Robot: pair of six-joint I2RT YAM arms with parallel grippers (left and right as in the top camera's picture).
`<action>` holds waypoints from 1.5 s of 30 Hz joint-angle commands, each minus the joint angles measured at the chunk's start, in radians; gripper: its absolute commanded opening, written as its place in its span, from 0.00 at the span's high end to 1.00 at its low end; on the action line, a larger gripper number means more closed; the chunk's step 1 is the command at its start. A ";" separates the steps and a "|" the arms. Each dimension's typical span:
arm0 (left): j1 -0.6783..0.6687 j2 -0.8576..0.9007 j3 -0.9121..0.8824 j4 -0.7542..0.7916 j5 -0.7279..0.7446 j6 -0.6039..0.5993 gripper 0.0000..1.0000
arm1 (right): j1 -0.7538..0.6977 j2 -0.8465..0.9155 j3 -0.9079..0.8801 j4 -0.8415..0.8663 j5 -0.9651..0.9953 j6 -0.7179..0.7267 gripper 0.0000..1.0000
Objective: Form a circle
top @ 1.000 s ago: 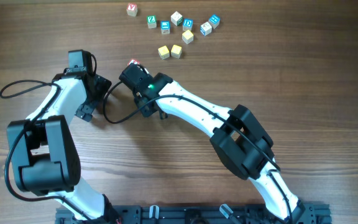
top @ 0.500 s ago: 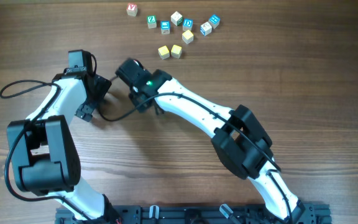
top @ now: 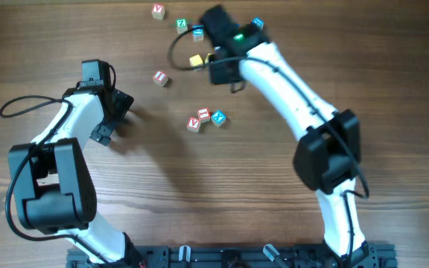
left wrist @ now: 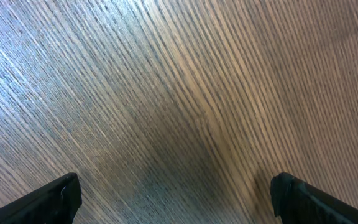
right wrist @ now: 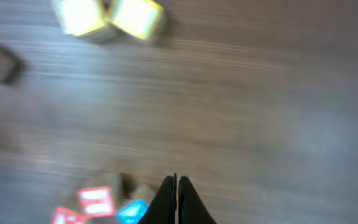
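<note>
Two red-lettered cubes [top: 194,123] [top: 204,115] and a blue-lettered cube [top: 218,117] touch in a small clump at mid-table, not a closed circle. In the blurred right wrist view they are two red cubes [right wrist: 95,200] and a blue cube [right wrist: 132,211], left of the shut, empty right gripper [right wrist: 176,182]. Another red-lettered cube [top: 160,77] lies apart to the upper left. A yellow cube [top: 196,59] sits by the right arm, and a yellow pair [right wrist: 107,15] shows ahead. The right gripper [top: 213,21] hangs over the far cubes. The left gripper [top: 118,104] [left wrist: 179,208] is open over bare wood.
Loose cubes lie along the far edge: a red-lettered one [top: 158,10], a green one [top: 182,24] and two blue ones [top: 198,33] [top: 257,24]. The right arm hides others there. A black cable [top: 21,104] loops off the left arm.
The right arm has swung from mid-left of the table up to the far cubes. That uncovers the clump of three cubes and the lone red cube. The left arm has not moved.
</note>
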 commanded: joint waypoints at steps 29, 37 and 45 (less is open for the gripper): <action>0.003 0.011 -0.006 0.000 -0.016 -0.002 0.00 | -0.028 -0.004 -0.369 0.179 -0.319 0.055 0.96; 0.003 0.011 -0.006 0.000 -0.016 -0.002 0.00 | -0.028 -0.004 -0.369 0.210 -0.318 0.055 0.96; 0.003 0.011 -0.006 0.000 -0.016 -0.002 0.00 | -0.028 -0.004 -0.369 0.187 -0.319 0.055 0.96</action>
